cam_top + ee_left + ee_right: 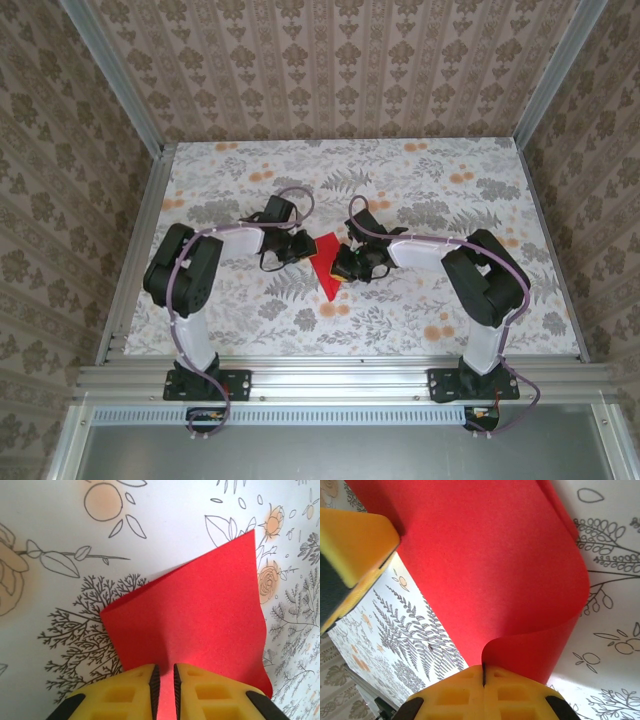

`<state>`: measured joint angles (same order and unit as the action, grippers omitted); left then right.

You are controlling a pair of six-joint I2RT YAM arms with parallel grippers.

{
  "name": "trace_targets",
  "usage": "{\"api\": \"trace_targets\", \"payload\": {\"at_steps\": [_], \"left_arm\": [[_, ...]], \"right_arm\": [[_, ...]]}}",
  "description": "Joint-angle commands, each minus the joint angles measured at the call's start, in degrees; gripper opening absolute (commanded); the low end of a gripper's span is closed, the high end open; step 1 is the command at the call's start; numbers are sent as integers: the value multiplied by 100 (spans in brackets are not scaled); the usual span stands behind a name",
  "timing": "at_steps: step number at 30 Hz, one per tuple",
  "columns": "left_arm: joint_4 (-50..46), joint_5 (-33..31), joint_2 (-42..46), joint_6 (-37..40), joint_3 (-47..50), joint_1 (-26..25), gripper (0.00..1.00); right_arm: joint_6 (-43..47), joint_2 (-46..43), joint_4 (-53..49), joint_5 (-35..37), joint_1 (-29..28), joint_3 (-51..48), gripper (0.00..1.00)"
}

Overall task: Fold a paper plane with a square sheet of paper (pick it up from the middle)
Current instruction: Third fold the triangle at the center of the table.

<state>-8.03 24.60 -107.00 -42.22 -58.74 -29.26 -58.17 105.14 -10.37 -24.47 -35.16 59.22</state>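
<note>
Gripping paper (325, 265) from the right side only, mid-frame, likely for folding.
Left gripper (164, 674) is part open and right gripper (483, 670) pinches it.

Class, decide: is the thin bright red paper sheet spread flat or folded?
Folded over: the red paper sheet curls in a loop from the right gripper; a second layer shows behind.

counter (430, 300): white, printed with grey ferns and orange flowers | edges: metal rails (138, 250) | on it: red sheet of paper (326, 268) mid-counter, creased, partly curled upward
</note>
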Motion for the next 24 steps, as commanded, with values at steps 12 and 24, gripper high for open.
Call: {"api": "trace_targets", "payload": {"at_steps": [12,24], "left_arm": [[-365,-113,-321,201,-183,-123,17],[-348,-87,-313,197,-139,-142,17]], "right_arm": [[-313,309,561,-199,-35,199,7],[-243,437,572,-240,-35,226,7]]}}
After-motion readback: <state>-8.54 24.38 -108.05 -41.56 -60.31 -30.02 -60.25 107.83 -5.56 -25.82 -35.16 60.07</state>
